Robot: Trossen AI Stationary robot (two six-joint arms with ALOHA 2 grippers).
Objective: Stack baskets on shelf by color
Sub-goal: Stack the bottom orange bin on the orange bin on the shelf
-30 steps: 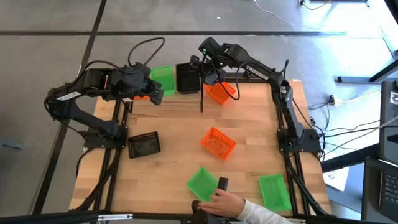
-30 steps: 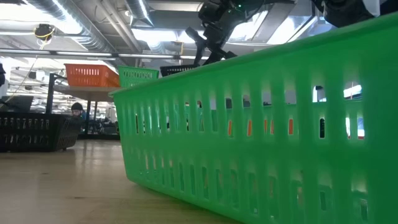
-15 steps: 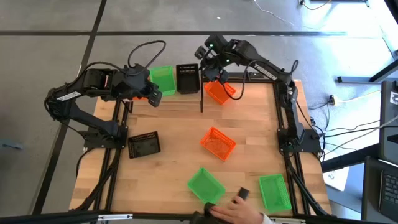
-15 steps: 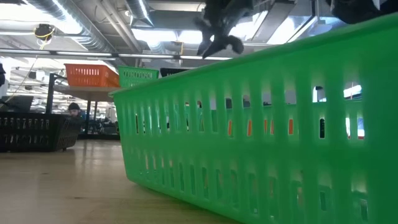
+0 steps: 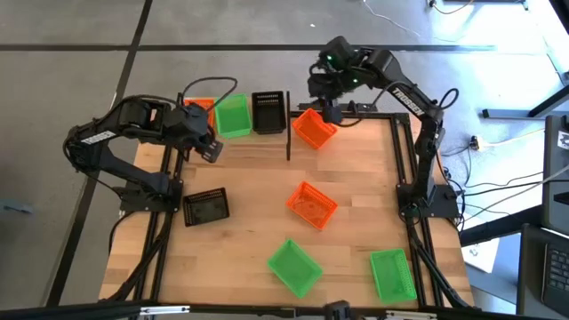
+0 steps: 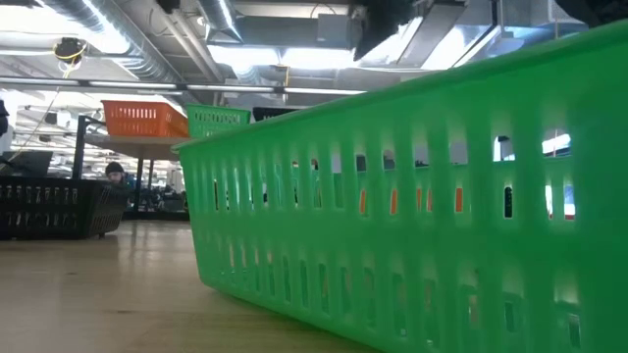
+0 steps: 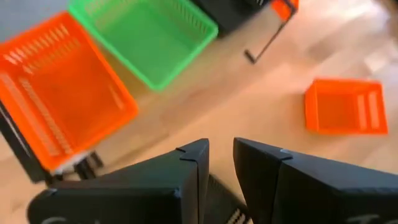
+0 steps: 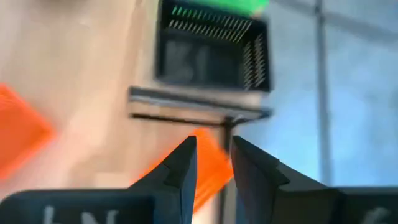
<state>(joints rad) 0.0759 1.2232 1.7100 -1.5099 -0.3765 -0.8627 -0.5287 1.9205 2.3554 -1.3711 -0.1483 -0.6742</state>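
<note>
Sorting in progress: right gripper (image 5: 330, 112), released, hovering over orange basket (image 5: 313, 129) by shelf (image 5: 288, 133); left gripper (image 5: 211, 149) released. Next: regrasp.

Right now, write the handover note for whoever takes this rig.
Left gripper: fingers slightly apart, empty, near the shelf's left end.
Right gripper: fingers slightly apart, empty, above the tilted orange basket right of the shelf upright.
Shelf row: shelf orange basket, shelf green basket, shelf black basket, side by side.
Loose on the table: black basket, middle orange basket, front green basket, corner green basket.
Done: one of each colour started. Left: stack the others by colour.
</note>
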